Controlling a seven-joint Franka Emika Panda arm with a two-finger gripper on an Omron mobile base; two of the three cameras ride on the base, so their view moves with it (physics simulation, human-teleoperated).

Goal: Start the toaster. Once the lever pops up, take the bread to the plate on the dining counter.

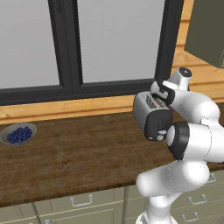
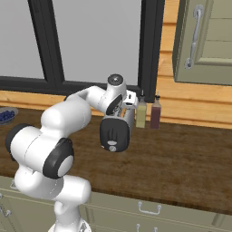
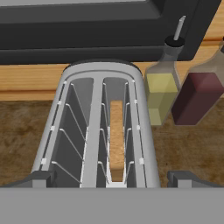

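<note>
Sitting at the far left of the dark brown wood-grain worktop (image 1: 78,153), well apart from the toaster, is a grey bowl of blueberries (image 1: 17,134). The boxy silver two-slot toaster (image 1: 146,109) stands near the window wall; a tan bread slice (image 3: 116,138) rests upright in its right-hand slot, as the hand view shows. The pincer (image 3: 109,178) hovers just above the toaster's near end, fingers (image 3: 38,178) spread wide, holding nothing. The lever is probably hidden. Just right of the toaster stand a yellow oil bottle (image 3: 161,89) and a dark red bottle (image 3: 199,94).
</note>
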